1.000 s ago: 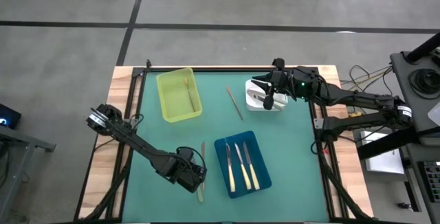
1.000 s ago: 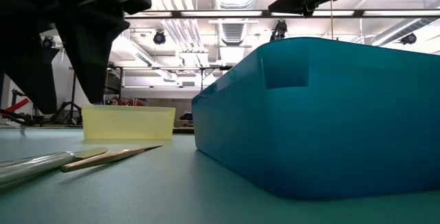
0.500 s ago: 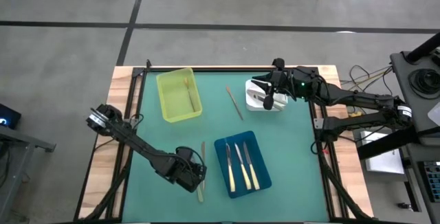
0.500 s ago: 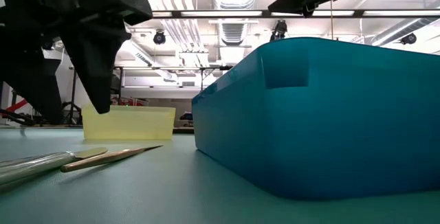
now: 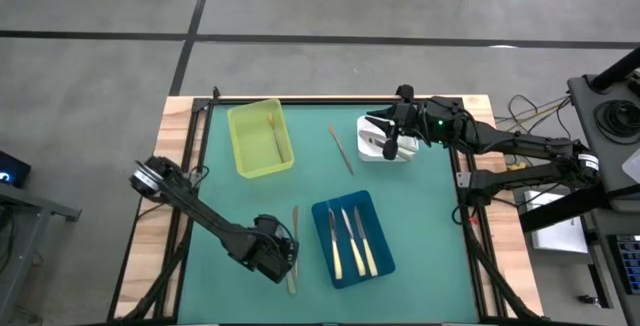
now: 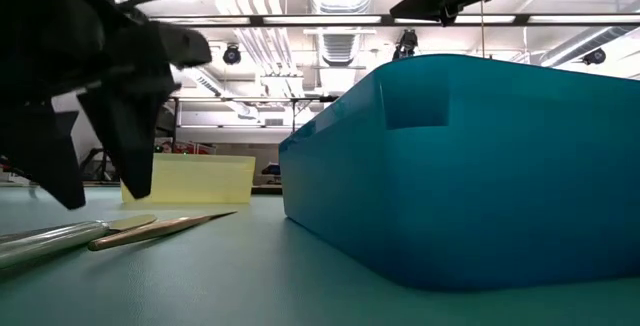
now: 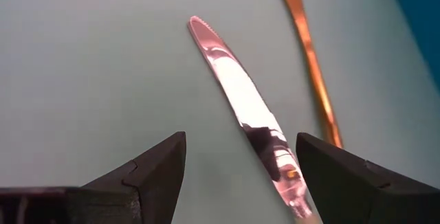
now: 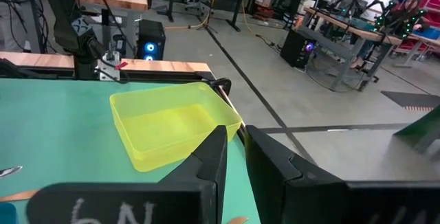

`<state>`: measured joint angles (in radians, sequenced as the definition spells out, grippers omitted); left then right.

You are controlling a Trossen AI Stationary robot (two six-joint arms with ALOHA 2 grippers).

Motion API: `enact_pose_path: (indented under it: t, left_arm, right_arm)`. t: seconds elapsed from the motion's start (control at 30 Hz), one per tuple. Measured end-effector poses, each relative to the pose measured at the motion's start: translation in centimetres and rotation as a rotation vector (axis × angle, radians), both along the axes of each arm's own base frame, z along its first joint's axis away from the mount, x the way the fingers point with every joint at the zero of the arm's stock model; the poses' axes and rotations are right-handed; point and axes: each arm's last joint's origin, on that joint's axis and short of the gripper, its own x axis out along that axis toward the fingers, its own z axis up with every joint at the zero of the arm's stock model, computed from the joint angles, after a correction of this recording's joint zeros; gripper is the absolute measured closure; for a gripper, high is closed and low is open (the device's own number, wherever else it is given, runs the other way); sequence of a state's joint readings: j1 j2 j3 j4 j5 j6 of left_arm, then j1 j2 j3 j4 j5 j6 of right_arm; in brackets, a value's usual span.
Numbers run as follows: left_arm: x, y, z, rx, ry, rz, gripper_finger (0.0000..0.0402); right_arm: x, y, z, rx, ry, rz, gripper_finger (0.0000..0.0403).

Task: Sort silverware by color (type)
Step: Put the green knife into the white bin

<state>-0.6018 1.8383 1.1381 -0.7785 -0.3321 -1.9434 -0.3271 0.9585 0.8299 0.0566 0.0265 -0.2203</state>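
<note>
Green matting covers the tabletop, smooth and flat, framed by pale wood edges and ringed by grey concrete floor. Toward the upper left of the high view sits a translucent yellow tray, rectangular with soft rounded walls, holding one thin gold-copper utensil. A second slim gold-copper piece lies bare on the mat between that tray and the white tray at upper centre-right. Low in the frame, the glossy blue tray carries three knives with cream-yellow handles laid roughly side by side. Just left of it, a silver-bladed knife and a narrow copper-toned utensil lie close together on the mat (the blade is mirror-bright, with a serrated tip). The left gripper hangs low over this pair, its dark wedge-shaped fingers spread wide on either side of the blade and grasping nothing. The right gripper waits above the white tray, its fingers drawn nearly together with only a narrow slit between them, nothing visible in their grasp.
</note>
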Motion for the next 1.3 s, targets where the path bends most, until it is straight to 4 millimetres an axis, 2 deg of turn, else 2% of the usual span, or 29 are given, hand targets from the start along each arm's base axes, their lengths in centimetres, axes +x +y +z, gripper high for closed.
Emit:
enact_pose_path:
  t: [0.4, 0.83, 1.3]
  left_arm:
    - [0.2, -0.2, -1.8, 0.010, 0.063, 0.010, 0.0145]
    - [-0.1, -0.1, -1.5, -0.013, 0.088, 0.032, 0.0145]
    - [-1.6, -0.2, -0.6, -0.041, 0.210, 0.014, 0.0145]
  right_arm:
    - [0.0, 0.0, 0.0, 0.001, 0.001, 0.000, 0.0360]
    - [0.0, 0.0, 0.0, 0.003, 0.000, -0.001, 0.0360]
    - [0.0, 0.0, 0.0, 0.003, 0.000, -0.001, 0.0360]
